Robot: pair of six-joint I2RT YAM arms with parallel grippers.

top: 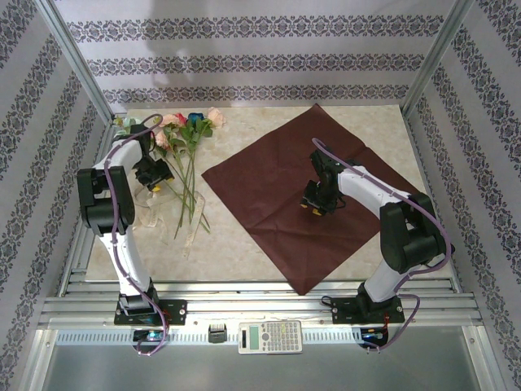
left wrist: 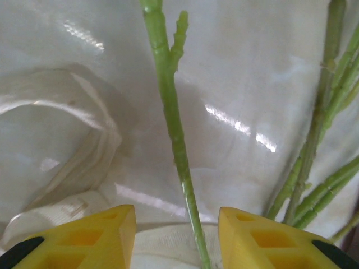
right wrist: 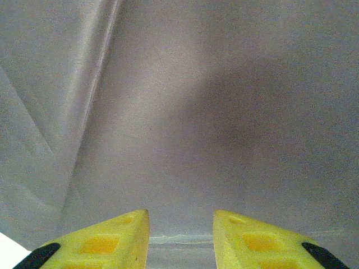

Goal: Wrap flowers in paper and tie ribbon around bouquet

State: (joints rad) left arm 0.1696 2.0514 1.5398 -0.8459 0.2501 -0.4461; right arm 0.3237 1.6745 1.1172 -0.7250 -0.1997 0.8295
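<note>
The flowers [top: 186, 130] lie at the table's back left, pink, peach and blue heads away from me and thin green stems trailing toward me. My left gripper [top: 155, 175] hangs low over those stems, open. One green stem [left wrist: 171, 112] runs between its yellow fingers [left wrist: 101, 235] with a gap on each side, and more stems [left wrist: 314, 168] lie to the right. The cream ribbon [left wrist: 84, 151] loops on the table to the left [top: 151, 213]. The paper [top: 269, 204], maroon-brown, lies spread flat right of centre. My right gripper [top: 313, 204] is close over the paper [right wrist: 185, 112], open [right wrist: 180, 216] and holding nothing.
A calculator [top: 270, 336] and a small black object [top: 216, 333] rest on the metal rail at the near edge. Patterned walls and slanted aluminium posts [top: 77, 61] close in the table on three sides.
</note>
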